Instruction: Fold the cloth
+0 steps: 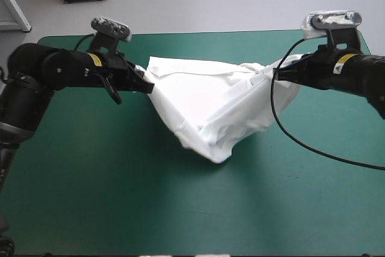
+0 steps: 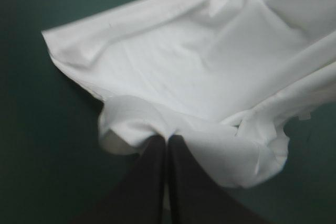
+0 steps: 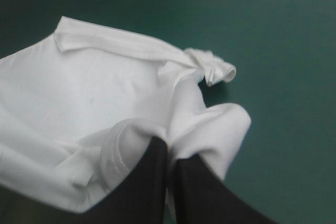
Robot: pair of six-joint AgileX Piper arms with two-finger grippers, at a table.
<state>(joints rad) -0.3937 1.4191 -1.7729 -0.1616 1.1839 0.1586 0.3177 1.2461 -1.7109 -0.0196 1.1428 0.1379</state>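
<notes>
Left gripper (image 1: 147, 82) pinched tight on a bunched edge of the T-shirt (image 1: 204, 109). The shirt is slung between both arms above the far middle of the teal-green cover (image 1: 108, 197), its low corner sagging to the table, and the right gripper (image 1: 274, 74) is likewise clamped on the opposite bunch. Early stage, I judge: lifted only, no fold made, spreading and folding all left; cloth white, creased, slack, a knotted twist near the right.
</notes>
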